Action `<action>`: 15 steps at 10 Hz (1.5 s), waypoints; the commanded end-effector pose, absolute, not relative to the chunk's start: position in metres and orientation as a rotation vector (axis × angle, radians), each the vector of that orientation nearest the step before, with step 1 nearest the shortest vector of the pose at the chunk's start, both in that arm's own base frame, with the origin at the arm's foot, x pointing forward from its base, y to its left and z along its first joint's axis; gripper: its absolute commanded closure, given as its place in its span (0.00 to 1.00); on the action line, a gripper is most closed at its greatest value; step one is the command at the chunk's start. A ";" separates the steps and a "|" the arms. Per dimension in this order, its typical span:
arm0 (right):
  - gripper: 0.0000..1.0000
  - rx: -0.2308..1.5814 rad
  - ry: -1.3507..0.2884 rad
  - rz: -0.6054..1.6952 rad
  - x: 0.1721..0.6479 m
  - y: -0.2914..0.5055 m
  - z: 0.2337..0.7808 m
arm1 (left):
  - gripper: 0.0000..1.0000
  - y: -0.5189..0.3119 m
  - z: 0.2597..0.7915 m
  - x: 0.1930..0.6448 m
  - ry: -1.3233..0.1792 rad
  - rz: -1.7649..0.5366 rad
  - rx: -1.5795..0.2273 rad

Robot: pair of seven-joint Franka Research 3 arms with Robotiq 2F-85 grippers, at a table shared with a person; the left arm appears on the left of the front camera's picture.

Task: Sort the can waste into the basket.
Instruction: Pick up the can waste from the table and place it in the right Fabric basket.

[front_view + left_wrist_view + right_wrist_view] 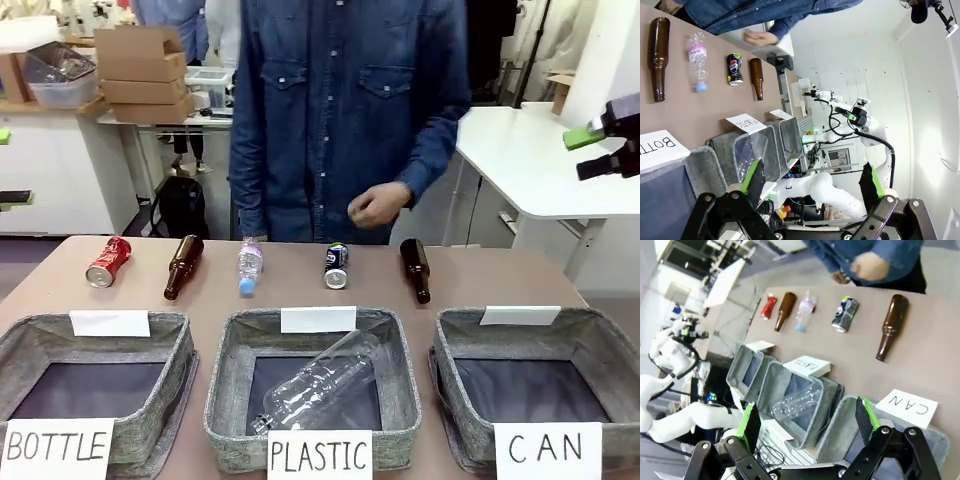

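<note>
I see both cans lying on their sides in the far row on the worktop (480,285). The red can (107,262) is at the left end of this row. The dark blue can (336,265) lies near the middle, between a small plastic bottle (249,266) on its left and a brown bottle (415,269) on its right. A second brown bottle (183,266) lies between the red can and the small plastic bottle. Three grey baskets stand along the near edge: the CAN basket (600,345) at the right, the PLASTIC basket (225,390) in the middle with a big clear bottle (320,385) lying inside it, and the BOTTLE basket (180,360) at the left. My right hand (583,152) hangs high at the right, well apart from both cans, with its fingers spread wide and gripping nothing. My left hand (812,180) is also wide open and grips nothing. At the far side, the person's hand (380,205) is loosely curled above the worktop, just behind the dark blue can.
</note>
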State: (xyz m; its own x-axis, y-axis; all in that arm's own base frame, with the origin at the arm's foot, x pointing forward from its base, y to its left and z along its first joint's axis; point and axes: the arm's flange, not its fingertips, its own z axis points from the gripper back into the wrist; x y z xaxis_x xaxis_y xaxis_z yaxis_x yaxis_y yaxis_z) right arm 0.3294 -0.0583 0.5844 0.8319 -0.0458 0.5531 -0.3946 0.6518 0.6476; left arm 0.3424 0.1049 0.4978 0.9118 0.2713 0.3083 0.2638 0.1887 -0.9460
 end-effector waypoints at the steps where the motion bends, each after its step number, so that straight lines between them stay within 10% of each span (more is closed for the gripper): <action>1: 0.00 0.787 -0.526 0.242 0.341 -0.028 0.572 | 0.00 0.105 0.499 0.343 -0.474 -0.014 -1.409; 7: 0.00 0.633 -0.189 0.111 0.476 0.177 0.472 | 0.00 0.105 0.499 0.343 -0.474 -0.014 -1.409; 12: 0.00 0.616 -0.224 0.006 0.497 0.208 0.416 | 0.00 0.105 0.499 0.343 -0.474 -0.014 -1.409; 15: 0.00 0.252 -0.239 -0.041 0.541 0.257 0.396 | 0.00 0.105 0.499 0.343 -0.474 -0.014 -1.409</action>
